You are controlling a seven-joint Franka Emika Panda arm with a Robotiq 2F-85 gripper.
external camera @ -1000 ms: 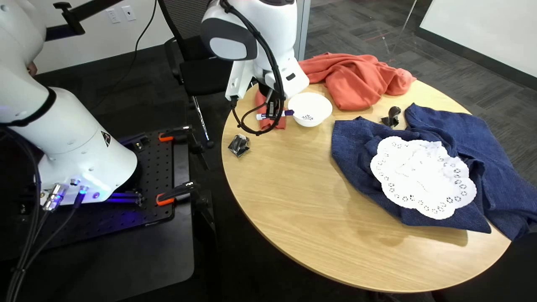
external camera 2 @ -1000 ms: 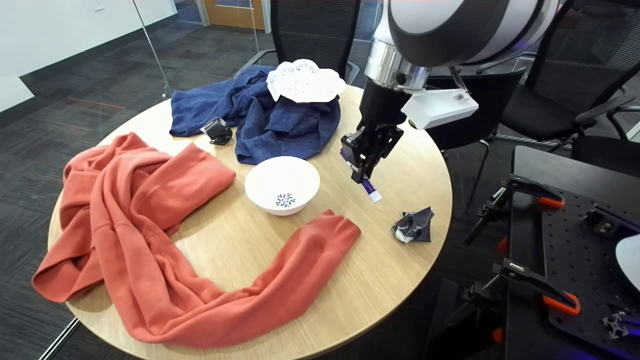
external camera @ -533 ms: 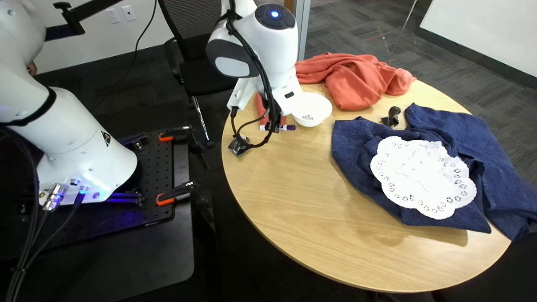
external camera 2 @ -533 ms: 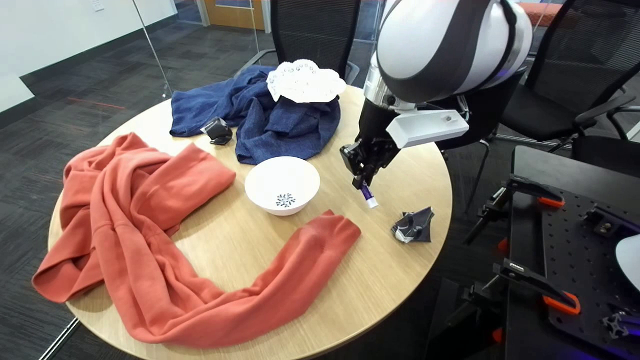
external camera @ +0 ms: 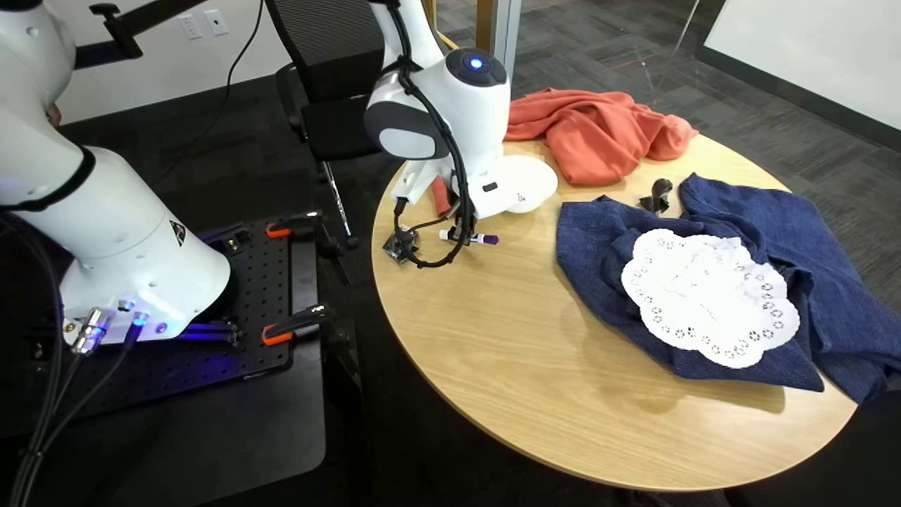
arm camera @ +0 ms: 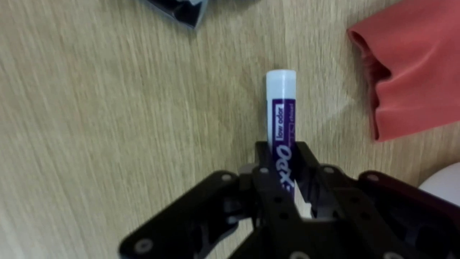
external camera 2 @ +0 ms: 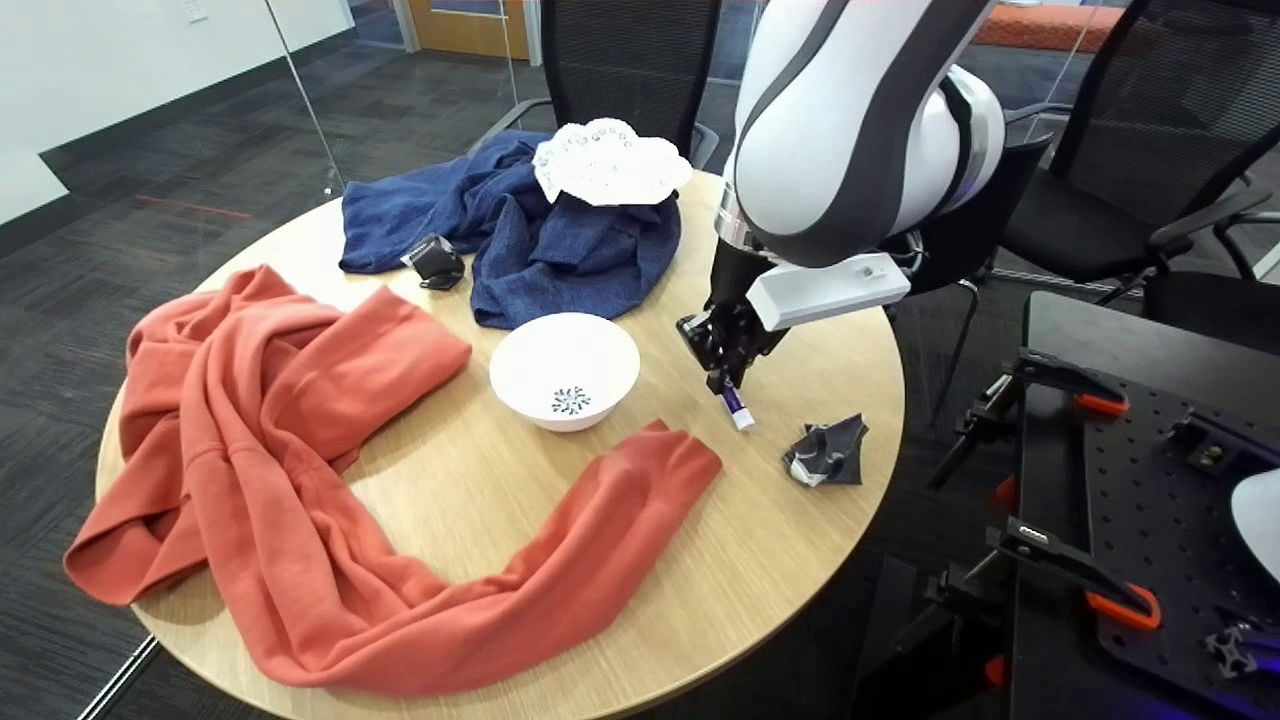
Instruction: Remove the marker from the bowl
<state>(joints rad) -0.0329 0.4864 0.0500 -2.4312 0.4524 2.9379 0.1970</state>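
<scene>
Clearly outside the bowl (external camera 2: 565, 355), the marker (arm camera: 281, 131) runs lengthwise between fingers (arm camera: 306, 162) pinching its middle (whether it touches the table (external camera: 493, 338), I can't say).

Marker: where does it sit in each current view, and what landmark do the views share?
In an exterior view: marker near centre, below and left of the bowl.
In an exterior view: marker just right of and below centre, right of the bowl.
Wrist view: marker right of centre, held in the gripper.
Landmark: red-orange cloth, visible in all three.
</scene>
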